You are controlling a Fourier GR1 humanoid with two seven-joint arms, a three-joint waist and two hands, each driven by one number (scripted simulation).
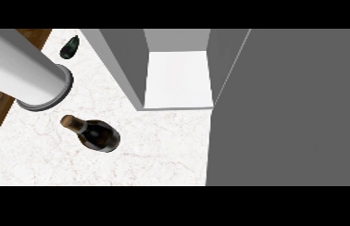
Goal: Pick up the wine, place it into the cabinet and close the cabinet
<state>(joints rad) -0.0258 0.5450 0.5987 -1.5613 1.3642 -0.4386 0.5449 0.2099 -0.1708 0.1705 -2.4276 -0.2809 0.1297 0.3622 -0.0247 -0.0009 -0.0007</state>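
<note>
The wine bottle [96, 134] is dark with a brown cork top. It stands on the white marble counter [157, 151], left of middle and apart from everything else. The grey cabinet stands open just right of and beyond it, its white inner floor [179, 77] bare. Its open door [280, 109] fills the right side of the view as a large grey panel. A grey cylinder [31, 72] slants across the upper left, its round end above and left of the bottle. Neither hand is visible anywhere.
A small dark green object [69, 48] lies on the counter at the far left, beyond the cylinder. The cabinet's left wall [123, 67] stands between the bottle and the shelf. A brown wooden strip [31, 34] borders the counter's left edge.
</note>
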